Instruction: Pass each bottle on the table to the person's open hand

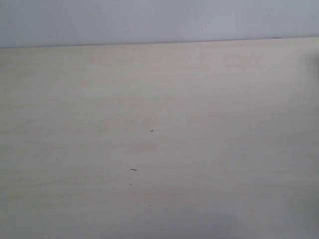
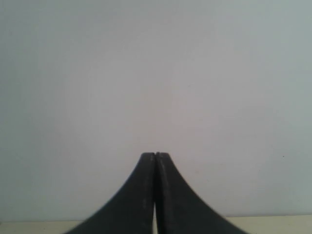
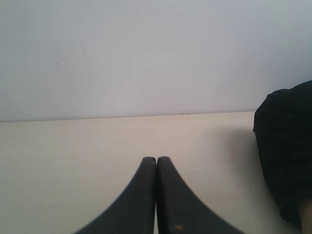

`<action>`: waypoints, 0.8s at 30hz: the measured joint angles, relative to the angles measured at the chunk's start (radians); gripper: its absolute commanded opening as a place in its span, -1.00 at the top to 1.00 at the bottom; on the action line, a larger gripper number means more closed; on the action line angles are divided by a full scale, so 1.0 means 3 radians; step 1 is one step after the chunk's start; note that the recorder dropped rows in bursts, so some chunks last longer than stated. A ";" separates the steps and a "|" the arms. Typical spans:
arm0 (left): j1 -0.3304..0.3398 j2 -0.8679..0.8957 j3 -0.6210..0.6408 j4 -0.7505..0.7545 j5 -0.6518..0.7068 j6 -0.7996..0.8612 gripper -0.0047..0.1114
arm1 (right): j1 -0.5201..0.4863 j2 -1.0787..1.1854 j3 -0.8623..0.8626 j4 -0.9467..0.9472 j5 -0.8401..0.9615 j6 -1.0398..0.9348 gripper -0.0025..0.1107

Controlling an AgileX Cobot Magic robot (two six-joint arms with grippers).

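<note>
Exterior view is taken up almost wholly by the table (image 1: 199, 149), a wide pale beige wood-grain top that runs back to a straight far edge, where a plain pale grey wall (image 1: 149, 20) rises behind it. That same wall stands ahead of the left gripper (image 2: 155, 156) and takes up nearly everything its wrist camera sees, with only a thin strip of tabletop showing beneath and beyond the fingertips. Ahead of the right gripper (image 3: 156, 159) a broad stretch of tabletop reaches to the foot of the wall. Off to one side of the right gripper, near it and about level with its fingertips, a bulk of black cloth (image 3: 287, 146), seemingly a sleeve, comes in over the table and throws a soft shadow on the surface towards the gripper. It stands beside the gripper's line, not across it. Both grippers are closed: on each, the two black curved fingers are pressed flat together from the tips down, with nothing clamped between them. Under the black cloth, at the very edge of the right wrist view, shows a sliver of bare skin (image 3: 307, 222), too small to tell whether it is the person's hand or how that hand is held. Smallest of all are a few tiny dark specks (image 1: 133, 170) scattered on the tabletop in the exterior view. Where the bottles stand cannot be told from these views.
</note>
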 measured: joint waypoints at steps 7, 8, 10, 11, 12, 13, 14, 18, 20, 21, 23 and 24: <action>0.0000 -0.0464 0.0235 0.0000 0.0024 0.0009 0.92 | 0.0000 0.0000 0.0000 0.0000 0.0000 0.0000 0.96; 0.0000 -0.0531 0.0259 0.0000 0.0052 0.0009 0.92 | 0.0000 0.0000 0.0000 0.0000 0.0000 0.0000 0.96; 0.0000 -0.0694 0.0263 0.0000 0.0230 0.0009 0.92 | 0.0000 0.0000 0.0000 0.0000 0.0000 0.0000 0.96; 0.0000 -0.0762 0.0269 0.0000 0.0306 0.0009 0.92 | 0.0000 0.0000 0.0000 0.0000 0.0000 0.0000 0.96; 0.0000 -0.0825 0.0272 0.0000 0.0406 0.0009 0.92 | 0.0000 0.0000 0.0000 0.0000 0.0000 0.0000 0.96; 0.0000 -0.0883 0.0271 0.0000 0.0507 0.0009 0.92 | 0.0000 0.0000 0.0000 0.0000 0.0000 0.0000 0.96; 0.0000 -0.0925 0.0271 0.0000 0.0617 0.0009 0.92 | 0.0000 0.0000 0.0000 0.0000 0.0000 0.0000 0.96; 0.0000 -0.1097 0.0271 -0.0006 0.1027 0.0009 0.92 | 0.0000 0.0000 0.0000 0.0000 0.0000 0.0000 0.96; 0.0000 -0.1184 0.0271 -0.0031 0.1224 0.0009 0.92 | 0.0000 0.0000 0.0000 0.0000 0.0000 0.0000 0.96; 0.0000 -0.1222 0.0271 -0.0041 0.1329 0.0009 0.92 | 0.0000 0.0000 0.0000 0.0000 0.0000 0.0000 0.96; 0.0000 -0.1286 0.0271 -0.0055 0.1530 0.0009 0.92 | 0.0000 0.0000 0.0000 0.0000 0.0000 0.0000 0.96; 0.0000 -0.1304 0.0271 -0.0061 0.1623 0.0009 0.92 | 0.0000 0.0000 0.0000 0.0000 0.0000 0.0000 0.96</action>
